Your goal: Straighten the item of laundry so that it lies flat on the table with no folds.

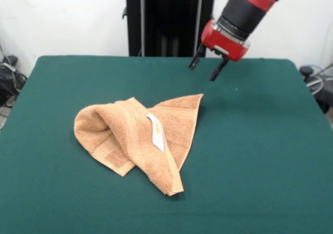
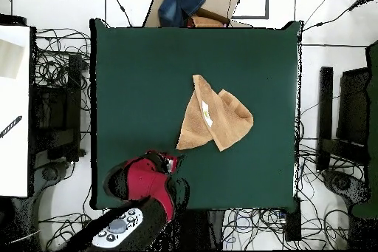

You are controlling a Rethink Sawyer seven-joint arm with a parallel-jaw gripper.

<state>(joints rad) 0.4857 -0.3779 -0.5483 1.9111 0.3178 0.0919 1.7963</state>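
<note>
1. The orange-tan terry towel [image 1: 136, 140] lies crumpled a little left of the middle of the green table [image 1: 270, 156] in the front view, resting on the cloth, well clear of every edge.
2. It is folded over itself: a rounded, puffed fold bulges at its left side, one layer crosses diagonally over another, and a narrow end sticks out toward the near edge.
3. One corner comes to a point at the upper right of the heap, aimed toward the gripper.
4. A small white label [image 1: 156, 132] shows on the upper face, running slantwise along the diagonal fold.
5. A woven band stripe is visible near the lower left edge of the towel.
6. From overhead the towel [image 2: 214, 116] reads as two overlapping flaps, roughly triangular, with the label [image 2: 207, 114] between them.
7. The gripper [image 1: 206, 67] hangs above the table, beyond the towel's pointed corner and apart from it; its two dark fingers [image 1: 217, 72] are spread with a clear gap, holding nothing.
8. The red and black arm [image 1: 248, 5] slants down from the upper right.
</note>
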